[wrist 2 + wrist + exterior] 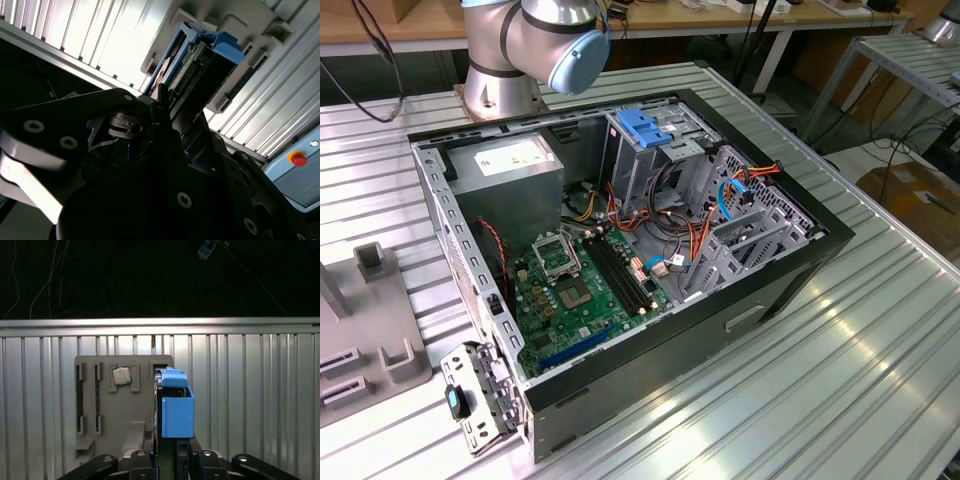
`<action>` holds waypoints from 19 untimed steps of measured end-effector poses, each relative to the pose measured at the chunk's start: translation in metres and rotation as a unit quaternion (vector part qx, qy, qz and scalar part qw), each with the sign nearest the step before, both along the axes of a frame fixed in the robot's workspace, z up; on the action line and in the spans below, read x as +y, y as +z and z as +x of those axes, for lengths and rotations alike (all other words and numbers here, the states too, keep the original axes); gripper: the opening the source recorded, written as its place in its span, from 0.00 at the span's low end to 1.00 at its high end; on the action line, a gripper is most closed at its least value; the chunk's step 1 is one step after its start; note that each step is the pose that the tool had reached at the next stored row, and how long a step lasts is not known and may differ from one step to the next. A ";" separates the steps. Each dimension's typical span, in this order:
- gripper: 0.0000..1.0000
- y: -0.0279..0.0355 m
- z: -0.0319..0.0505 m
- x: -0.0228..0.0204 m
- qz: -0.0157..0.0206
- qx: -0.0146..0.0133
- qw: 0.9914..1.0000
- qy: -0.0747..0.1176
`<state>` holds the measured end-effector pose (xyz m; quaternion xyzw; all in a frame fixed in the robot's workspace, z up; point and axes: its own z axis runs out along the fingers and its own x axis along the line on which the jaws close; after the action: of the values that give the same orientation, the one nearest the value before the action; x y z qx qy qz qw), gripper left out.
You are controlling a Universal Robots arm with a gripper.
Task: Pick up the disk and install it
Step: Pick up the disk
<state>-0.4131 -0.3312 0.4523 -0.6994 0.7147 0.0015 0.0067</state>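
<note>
Presently: disk (pixel 176 410), edge-on, long axis running straight out from end effector (pixel 167 456), near end between its jaws; clamped.

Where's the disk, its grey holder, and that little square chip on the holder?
disk (pixel 177 412): first wrist view, on the side of its blue plastic frame.
grey holder (pixel 120 412): first wrist view, on its bare flat face.
square chip (pixel 121 375): first wrist view, on its metal top.
</note>
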 end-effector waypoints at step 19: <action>0.35 0.0303 0.0000 0.0000 0.000 0.000 1.000 0.000</action>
<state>-0.4130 -0.3311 0.4826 -0.6994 0.7147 0.0015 0.0067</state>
